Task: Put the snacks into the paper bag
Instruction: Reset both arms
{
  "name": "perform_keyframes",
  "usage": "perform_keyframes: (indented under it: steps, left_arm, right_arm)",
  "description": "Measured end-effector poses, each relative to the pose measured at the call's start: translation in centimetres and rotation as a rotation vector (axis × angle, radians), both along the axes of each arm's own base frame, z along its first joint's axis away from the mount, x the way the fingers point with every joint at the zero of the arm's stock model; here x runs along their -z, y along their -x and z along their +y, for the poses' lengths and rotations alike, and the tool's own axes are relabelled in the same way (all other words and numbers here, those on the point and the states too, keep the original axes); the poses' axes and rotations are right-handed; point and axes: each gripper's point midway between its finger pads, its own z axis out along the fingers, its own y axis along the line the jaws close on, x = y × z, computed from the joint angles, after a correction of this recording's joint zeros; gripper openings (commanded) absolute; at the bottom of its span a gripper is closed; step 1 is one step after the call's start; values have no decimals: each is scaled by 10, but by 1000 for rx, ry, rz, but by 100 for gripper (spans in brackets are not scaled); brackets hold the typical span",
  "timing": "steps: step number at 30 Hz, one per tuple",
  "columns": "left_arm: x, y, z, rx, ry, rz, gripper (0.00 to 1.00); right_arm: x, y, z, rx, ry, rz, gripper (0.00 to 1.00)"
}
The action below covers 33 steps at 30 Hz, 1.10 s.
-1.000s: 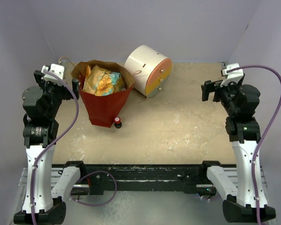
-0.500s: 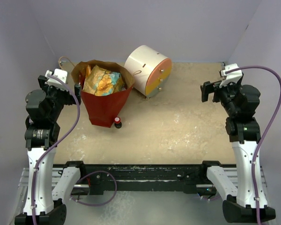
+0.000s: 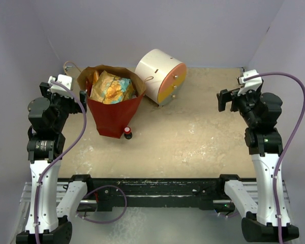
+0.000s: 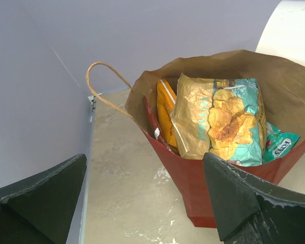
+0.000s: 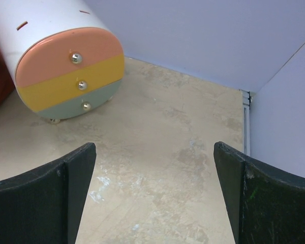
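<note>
The paper bag (image 3: 113, 118) stands upright at the back left of the table, red outside and brown inside, and its red wall (image 4: 201, 185) is close in the left wrist view. Several snacks (image 3: 111, 87) stick out of its mouth. They include a tan and teal packet (image 4: 218, 119), an orange one (image 4: 165, 109) and a small teal one (image 4: 278, 145). My left gripper (image 3: 83, 96) hangs open just left of the bag, and nothing lies between the spread fingers of that gripper (image 4: 145, 157). My right gripper (image 3: 223, 100) is open and empty at the far right, and that gripper (image 5: 155, 146) sits over bare table.
A cream cylindrical drawer unit (image 3: 160, 76) lies on its side just right of the bag, and the pink, yellow and green fronts of the drawer unit (image 5: 66, 71) face my right wrist. A tiny dark bottle with a red cap (image 3: 127, 133) stands at the bag's front foot. Walls close in the table.
My left wrist has shifted slightly down and towards the bag, then stopped. The right arm, the bag and the snacks have not moved. Both grippers stay open.
</note>
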Motion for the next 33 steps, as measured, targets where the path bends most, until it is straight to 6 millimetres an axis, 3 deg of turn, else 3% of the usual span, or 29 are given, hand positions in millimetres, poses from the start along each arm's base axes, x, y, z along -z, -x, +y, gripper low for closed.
perform_keyframes:
  steps: [33]
  left_arm:
    - [5, -3, 4, -21, -5, 6, 99]
  right_arm:
    - [9, 3, -1, -2, 17, 15, 100]
